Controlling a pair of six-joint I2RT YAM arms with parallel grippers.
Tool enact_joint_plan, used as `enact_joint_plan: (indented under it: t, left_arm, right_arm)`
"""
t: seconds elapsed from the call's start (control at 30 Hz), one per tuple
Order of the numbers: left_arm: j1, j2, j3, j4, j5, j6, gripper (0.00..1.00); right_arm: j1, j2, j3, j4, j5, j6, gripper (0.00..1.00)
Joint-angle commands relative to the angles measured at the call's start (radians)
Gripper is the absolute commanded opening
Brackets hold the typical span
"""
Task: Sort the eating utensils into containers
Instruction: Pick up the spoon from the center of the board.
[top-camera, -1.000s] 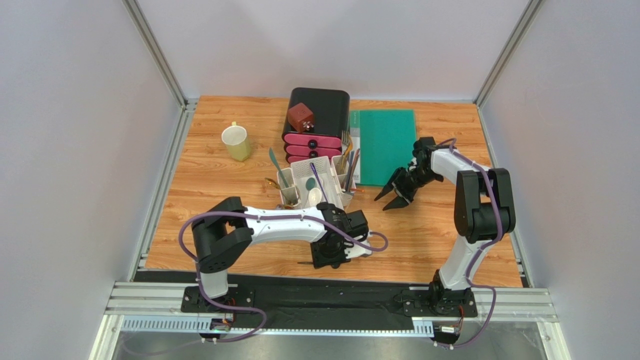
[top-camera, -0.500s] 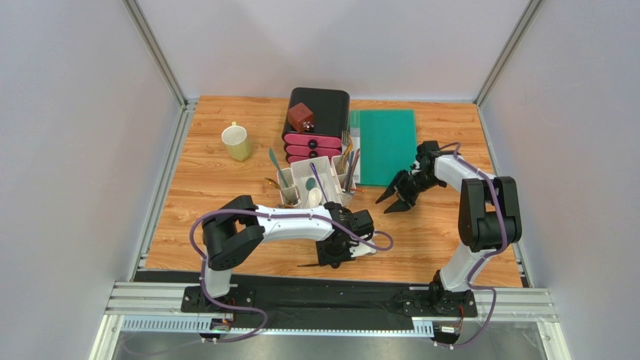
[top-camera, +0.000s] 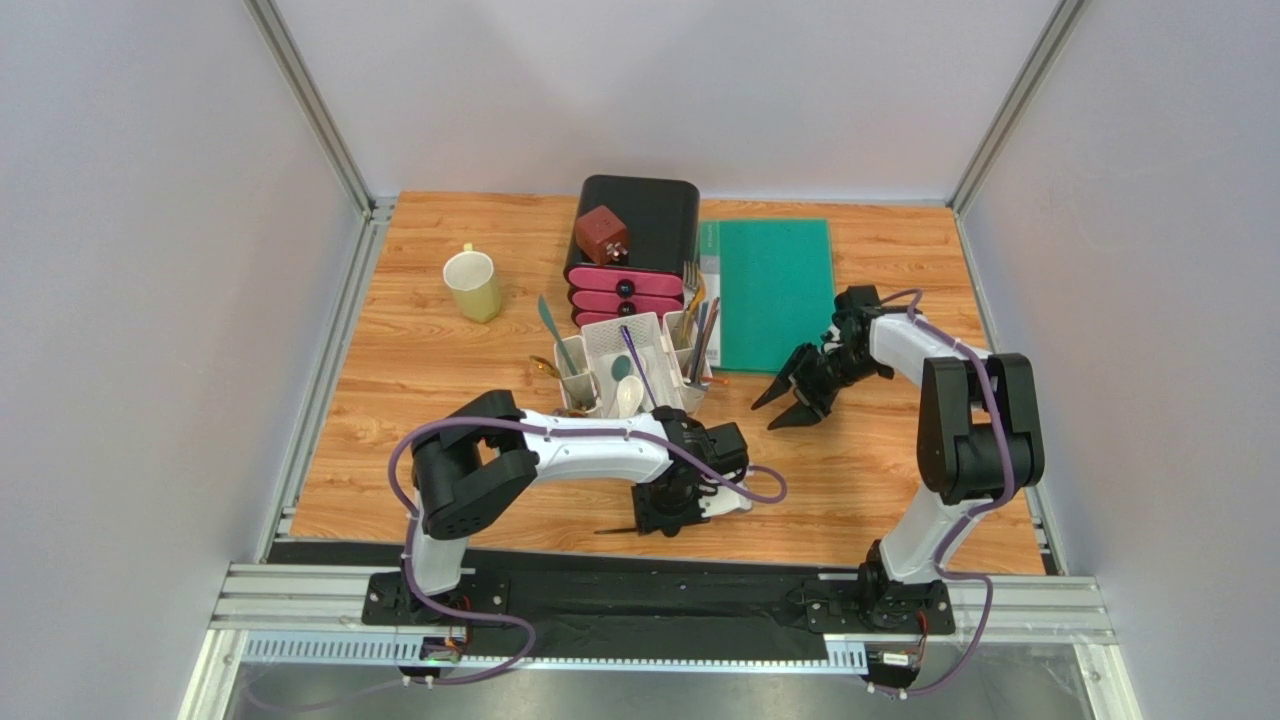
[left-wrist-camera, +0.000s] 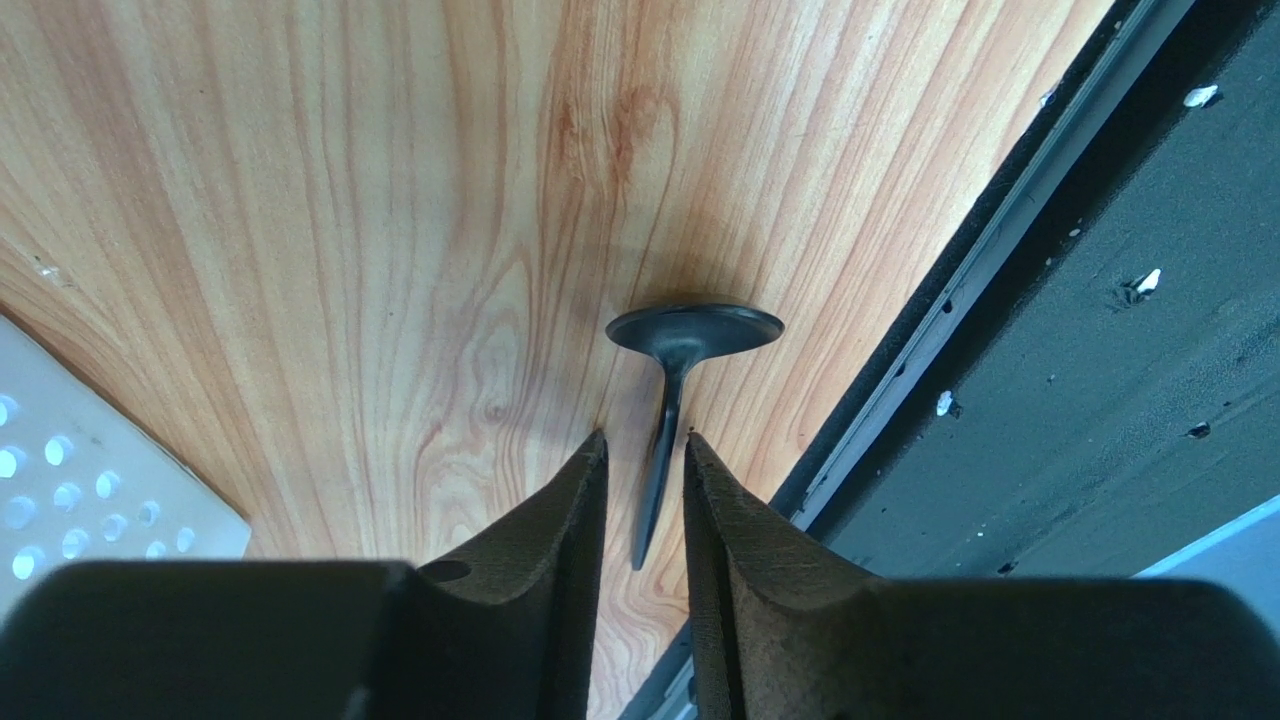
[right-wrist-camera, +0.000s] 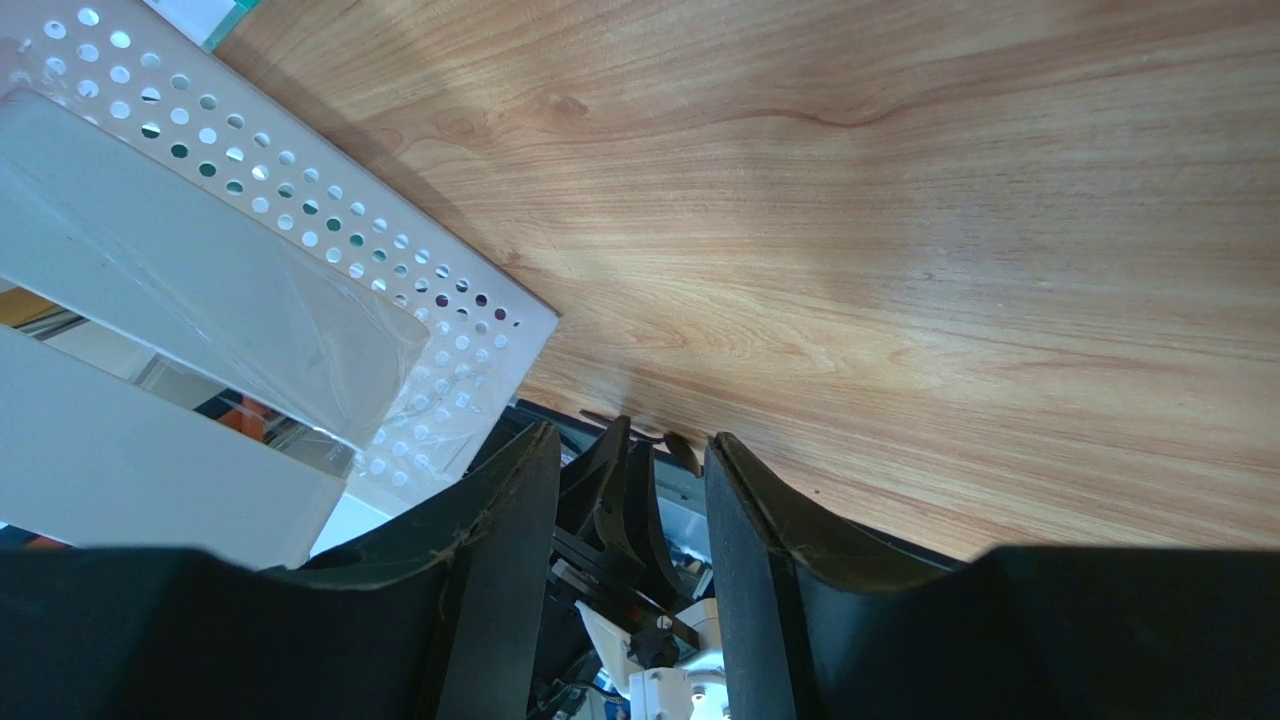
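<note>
Top view: we see the left gripper (top-camera: 663, 507) low over the tabletop (top-camera: 902, 480) and the right gripper (top-camera: 792, 398) spread and empty, the white caddy (top-camera: 628, 365) to its left. Left wrist view: here we see the black spoon (left-wrist-camera: 694, 330) lying flat, handle between slightly parted, unclamped fingers, bowl just ahead. Right wrist view: the caddy's perforated wall lies ahead-left.

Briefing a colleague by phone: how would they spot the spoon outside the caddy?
Start at the wooden table's front edge, by the black rail. There the left claw straddles the handle of the black spoon. It lies alone on bare wood, apart from the utensils bunched at the white caddy.
</note>
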Motion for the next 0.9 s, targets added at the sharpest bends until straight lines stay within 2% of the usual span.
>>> enact_joint_plan:
  t: [0.0,0.07,0.23,0.3,0.4,0.6,0.73,0.87]
  left_arm:
    - [-0.006,0.029,-0.011,0.028,0.037,0.007,0.25]
    - [-0.006,0.030,-0.024,0.031,0.051,0.007,0.17]
    - [-0.006,0.020,-0.042,0.034,0.085,0.006,0.07]
    - [-0.006,0.020,-0.040,0.034,0.089,0.006,0.00]
    - [-0.006,-0.002,-0.030,0.031,0.071,0.004,0.00]
    - [-0.005,-0.181,0.025,0.041,0.012,0.009,0.00]
    - [0.011,-0.278,0.082,0.049,0.038,-0.004,0.00]
    - [0.061,-0.332,0.136,0.020,0.124,-0.023,0.00]
  right_arm:
    - [-0.008,-0.038,0.003,0.018,-0.022,0.019,0.45]
    - [-0.009,-0.040,0.005,0.018,-0.022,0.021,0.45]
    - [-0.008,-0.032,0.011,0.018,-0.020,0.025,0.45]
    - [-0.009,-0.027,0.014,0.018,-0.020,0.027,0.45]
    - [-0.008,-0.020,0.021,0.018,-0.019,0.027,0.45]
    - [-0.008,-0.011,0.035,0.018,-0.023,0.042,0.45]
    - [-0.008,0.000,0.058,0.014,-0.022,0.048,0.45]
    - [-0.008,0.015,0.103,0.001,-0.022,0.051,0.45]
